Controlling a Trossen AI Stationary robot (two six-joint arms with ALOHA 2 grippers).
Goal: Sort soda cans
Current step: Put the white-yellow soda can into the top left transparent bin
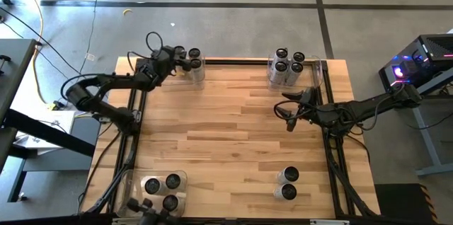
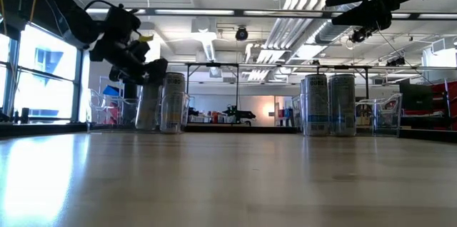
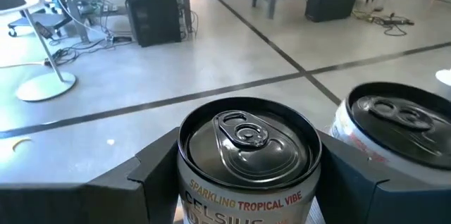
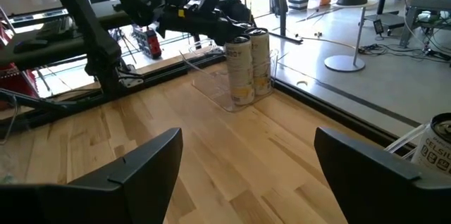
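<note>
- Left claw (image 1: 178, 58) at the far left corner of the table (image 1: 233, 140), its fingers on either side of one can (image 3: 246, 155) by the top; the can sits between the pads, so the claw is pinching it.
- This can stands in or at the edge of a clear bin (image 1: 196, 71) with two more cans (image 1: 194, 58) just beside it.
- Right claw (image 1: 289, 112) hangs spread and holding nothing over the right side of the table, just below the far right group.
- Far right corner: four cans (image 1: 287, 66) packed together inside a clear bin (image 1: 320, 75).
- Near left corner: three cans (image 1: 161, 188) in another clear bin (image 1: 127, 189).
- Near right: two cans (image 1: 287, 183) stand on bare wood, no bin visible around them.
- Judgement: sorting well along; three corners are filled, and the near right pair looks like what is left, plus setting down the held can.
</note>
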